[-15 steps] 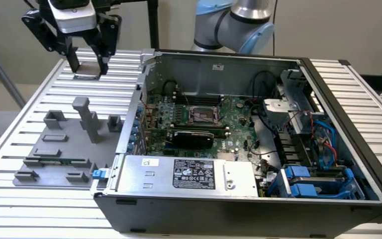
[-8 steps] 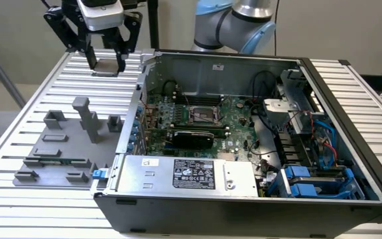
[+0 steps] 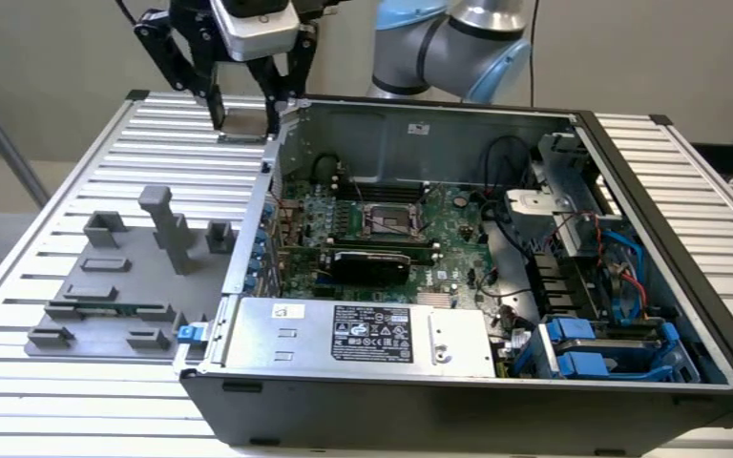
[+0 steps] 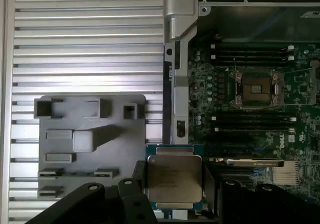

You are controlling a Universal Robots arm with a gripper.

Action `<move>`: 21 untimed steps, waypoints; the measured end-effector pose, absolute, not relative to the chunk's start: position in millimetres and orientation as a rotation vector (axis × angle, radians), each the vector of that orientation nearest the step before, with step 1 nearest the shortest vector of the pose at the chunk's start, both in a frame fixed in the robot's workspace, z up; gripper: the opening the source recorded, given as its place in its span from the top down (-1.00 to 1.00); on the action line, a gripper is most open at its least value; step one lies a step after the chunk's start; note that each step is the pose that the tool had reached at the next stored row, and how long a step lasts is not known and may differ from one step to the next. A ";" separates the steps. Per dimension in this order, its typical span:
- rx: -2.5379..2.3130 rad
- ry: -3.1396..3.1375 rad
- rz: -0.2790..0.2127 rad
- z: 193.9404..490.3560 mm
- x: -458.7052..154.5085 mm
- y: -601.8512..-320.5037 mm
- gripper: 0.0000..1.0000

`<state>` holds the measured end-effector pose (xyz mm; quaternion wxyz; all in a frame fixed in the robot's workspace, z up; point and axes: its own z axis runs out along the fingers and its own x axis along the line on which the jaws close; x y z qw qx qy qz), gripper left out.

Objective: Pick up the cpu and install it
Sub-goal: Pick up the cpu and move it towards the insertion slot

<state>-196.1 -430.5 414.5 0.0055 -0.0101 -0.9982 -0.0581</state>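
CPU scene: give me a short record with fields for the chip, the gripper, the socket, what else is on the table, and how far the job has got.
cpu: metal top facing the wrist camera, gripped on two opposite edges
gripper: shut on the cpu, over the slatted table just outside the case, by its far corner on the exterior view's left
socket: on the motherboard inside the open case, no chip seated
also on table: grey fixture block, on the exterior view's left of the case
job state: cpu held, not installed

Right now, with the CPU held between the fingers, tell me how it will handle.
The CPU looks stiff: a flat, metal-topped square. Probably slippery, since the fingers pinch only its thin edges. Likely light, being so thin.
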 end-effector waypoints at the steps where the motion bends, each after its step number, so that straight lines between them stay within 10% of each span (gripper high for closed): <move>1: -0.032 -3.125 -0.188 414.5 -191.7 -430.5 -0.09; 21: -0.032 -3.121 -0.210 394.1 -100.5 -413.2 -0.09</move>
